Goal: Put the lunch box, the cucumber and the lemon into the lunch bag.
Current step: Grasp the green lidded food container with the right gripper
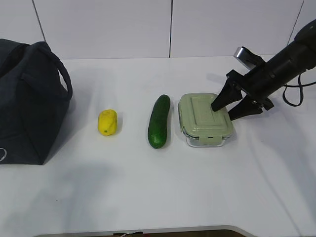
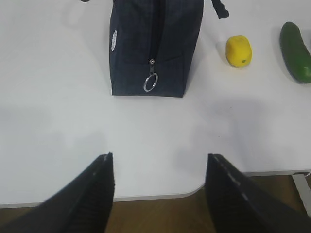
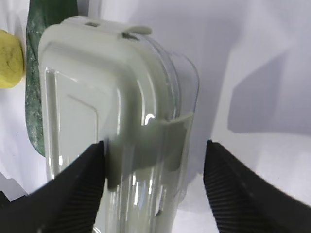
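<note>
White table [image 1: 148,197], seen from the near edge, contents listed from left to right. At the far left stands the lunch bag [image 1: 27,103], dark navy, with a padded handle [image 1: 63,81] looping off its right side. In the left wrist view the bag's end panel faces the camera, the zipper [image 2: 154,34] running down its middle to a metal ring pull [image 2: 150,82] that hangs near the table. The left gripper [image 2: 159,187] is held over the near table edge, well apart from the bag; its two dark fingers [image 2: 95,194] stand wide apart with nothing between them.

To the right of the bag, and apart from it, lies the lemon [image 1: 107,122], yellow. Next lies the cucumber [image 1: 159,121], dark green, its length running near to far. Just beside it on the right sits the lunch box [image 1: 205,120], a clear container with a pale green clip-on lid, long axis also near to far.

At the right, the right gripper [image 1: 230,106] reaches in over the box's right side on a black arm [image 1: 281,66]. Its jaws are spread wide. In the right wrist view the left finger [image 3: 73,189] lies over the lid beside the side clip [image 3: 146,145], and the right finger [image 3: 238,189] lies over bare table beyond the box's right wall, so that wall and clip fall between the jaws. Whether either finger touches the box cannot be told; it is not gripped.
</note>
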